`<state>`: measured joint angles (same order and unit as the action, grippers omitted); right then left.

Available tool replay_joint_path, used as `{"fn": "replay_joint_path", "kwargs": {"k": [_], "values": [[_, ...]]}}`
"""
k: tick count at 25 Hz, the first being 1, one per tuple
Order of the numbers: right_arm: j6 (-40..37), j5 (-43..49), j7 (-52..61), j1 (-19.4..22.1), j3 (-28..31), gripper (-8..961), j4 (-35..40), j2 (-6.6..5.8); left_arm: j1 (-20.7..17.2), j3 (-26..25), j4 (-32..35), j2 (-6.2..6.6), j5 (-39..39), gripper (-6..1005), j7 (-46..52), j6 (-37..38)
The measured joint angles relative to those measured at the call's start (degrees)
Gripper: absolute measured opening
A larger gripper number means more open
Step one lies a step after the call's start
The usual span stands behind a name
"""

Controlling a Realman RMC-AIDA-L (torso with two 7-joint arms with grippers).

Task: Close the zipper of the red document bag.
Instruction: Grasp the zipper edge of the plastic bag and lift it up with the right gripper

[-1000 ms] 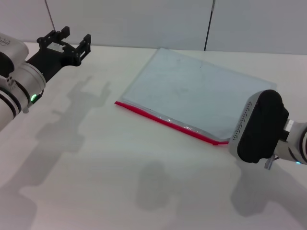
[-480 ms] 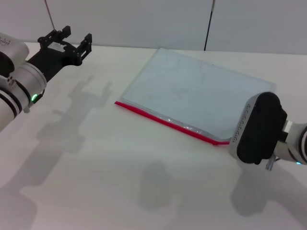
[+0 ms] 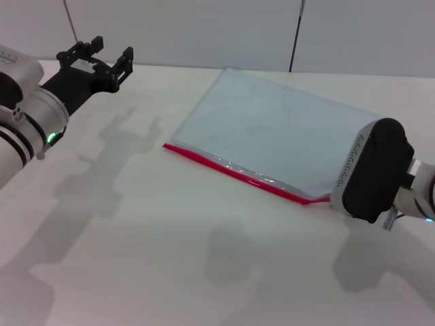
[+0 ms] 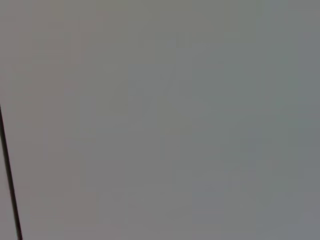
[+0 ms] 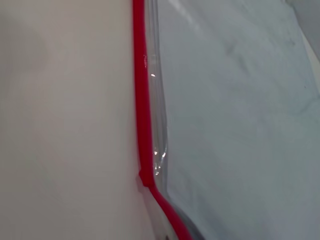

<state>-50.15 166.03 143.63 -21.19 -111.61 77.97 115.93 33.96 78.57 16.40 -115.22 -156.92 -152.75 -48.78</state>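
Comparing with a second ago: right arm's wrist housing now sitting slightly farther right and higher in the head view, uncovering a bit more of the red corner end. Left gripper [image 3: 95, 58] shifted only marginally, hanging above the far left of the tabletop [image 3: 136, 244], well apart from the bag. Bag itself not moved.

Red document bag [image 3: 272, 132] lying flat on the tabletop, centre-right, rotated so its red edge is running diagonally from mid-table toward the right arm. Zipper [image 3: 231, 171] forming the near long edge; right wrist view showing it [image 5: 142, 100] as a straight red strip with a kink near the closer end, clear plastic lip gaping slightly beside it. Slider not distinguishable.

Left fingers [image 3: 124, 58] spread apart, holding nothing. Right gripper hidden behind its own wrist housing at the zipper's right end; fingers not visible in any view, so cannot tell their state.

Edges and room: wide bare tabletop lying in front of the zipper and to the left of the bag. Far bag edge lying close to the back wall [image 3: 204, 30]. Right corner of the bag tucked under the right arm.

Left wrist view showing only plain grey wall with a thin dark line.

No brands, labels or legible writing showing anywhere.
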Motion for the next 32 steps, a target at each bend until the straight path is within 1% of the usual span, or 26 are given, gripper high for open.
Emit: {"fn": "replay_joint_path", "kwargs": {"k": [13, 27, 30, 32], "values": [[0.6, 0.0, 0.0, -1.0, -1.2, 567, -0.4, 0.0, 0.0, 0.0, 0.6, -0.26, 0.1, 615, 0.0, 0.0], [0.1, 0.0, 0.5, -2.7, -0.9, 475, -1.1, 0.0, 0.2, 0.4, 0.7, -0.4, 0.2, 616, 0.1, 0.0], [0.0, 0.0, 0.6, -3.4, -1.0, 234, -2.0, 0.01, 0.2, 0.4, 1.0, -0.53, 0.2, 616, 0.1, 0.0], [-0.1, 0.0, 0.6, -3.8, -1.2, 208, -2.6, 0.09, 0.2, 0.4, 1.0, -0.63, 0.2, 616, 0.1, 0.0]]}}
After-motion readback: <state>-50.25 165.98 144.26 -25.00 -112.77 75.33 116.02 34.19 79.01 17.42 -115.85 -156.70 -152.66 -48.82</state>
